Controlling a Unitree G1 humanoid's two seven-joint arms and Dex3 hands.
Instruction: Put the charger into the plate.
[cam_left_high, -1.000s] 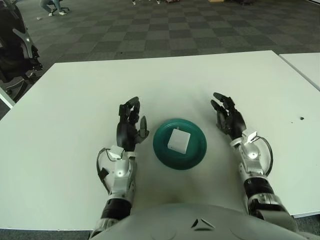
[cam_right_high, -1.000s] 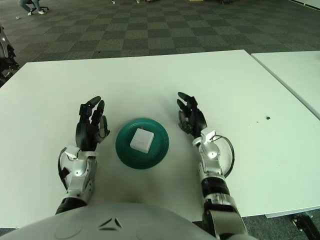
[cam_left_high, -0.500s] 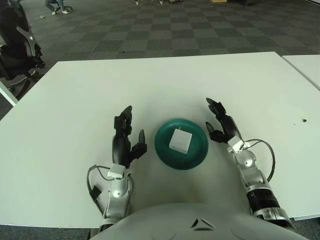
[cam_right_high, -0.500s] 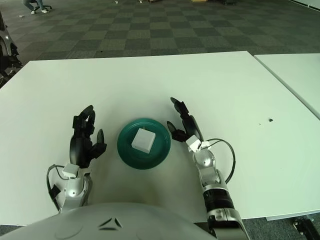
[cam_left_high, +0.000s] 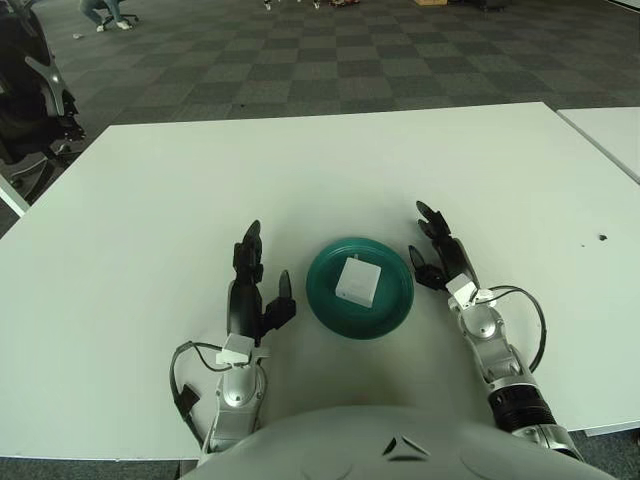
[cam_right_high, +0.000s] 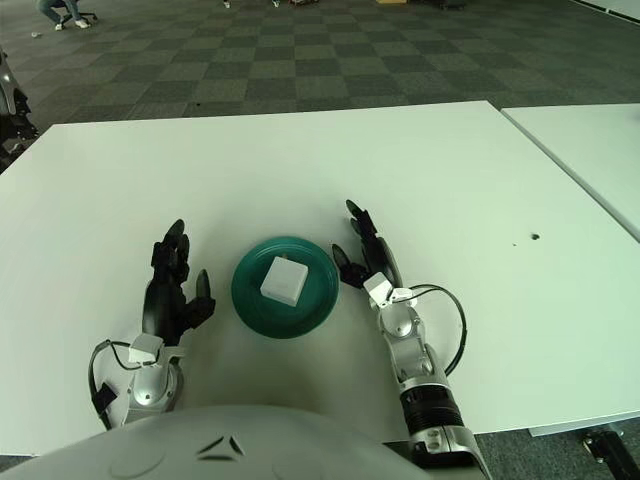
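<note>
Right hand: the right hand (cam_left_high: 440, 255) shows just right of the plate, fingers spread and relaxed, nothing in them. It's close to the rim but I can't tell if it actually touches it or the table.

Left hand: the left hand (cam_left_high: 252, 290) shows on the other side, a bit left of the plate, fingers loose and pointing away toward the far edge, also empty. Looks idle to me.

Charger: the small white square block of a charger (cam_left_high: 357, 280) is sitting flat inside the plate, roughly at its middle, not hanging over the rim. No hand on it.

Plate: the round dark green plate (cam_left_high: 323, 299) is on the near middle of the table, right between the two hands, which makes sense since it's easy reach for either arm.

Table: the big white flat table (cam_left_high: 320, 170) carries all of this; there's a second white table (cam_left_high: 612, 130) off at the far right, plus a tiny dark speck (cam_left_high: 602, 238) on the right part of the big one.

Where things stand: I'd say the job is basically done, charger's in and both hands are let go. Nothing left but clearing the arms away without nudging the plate.

Risk: the right hand's thumb is near enough to the rim that a sloppy retreat could shove it.
</note>
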